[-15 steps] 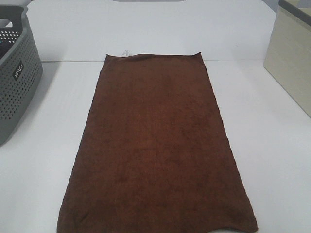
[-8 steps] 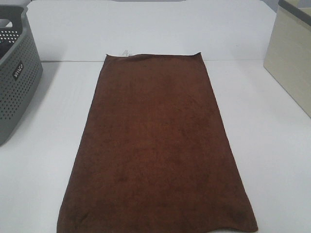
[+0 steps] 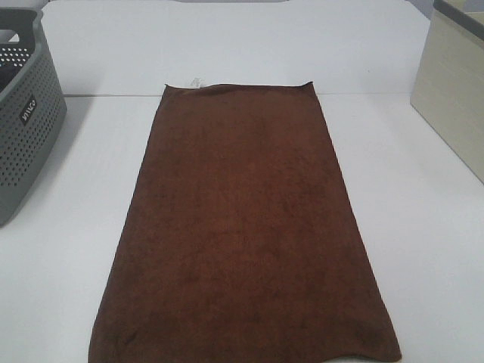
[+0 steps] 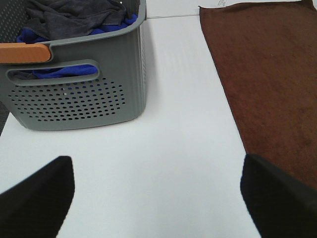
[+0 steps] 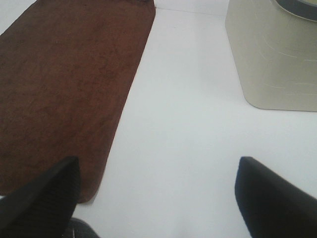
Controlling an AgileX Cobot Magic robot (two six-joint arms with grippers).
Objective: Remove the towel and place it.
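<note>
We see the rectangular terry towel (image 3: 246, 227) flat on the desk (image 3: 423, 249), long axis running away from us; left gripper (image 4: 158, 193) and right gripper (image 5: 156, 196) both released, empty.

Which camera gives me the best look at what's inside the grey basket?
The left wrist view. It looks into the grey basket and shows dark grey and blue cloths piled in it. The exterior high view catches only part of its perforated side at the frame edge, contents hidden. The right wrist view doesn't show it.
</note>
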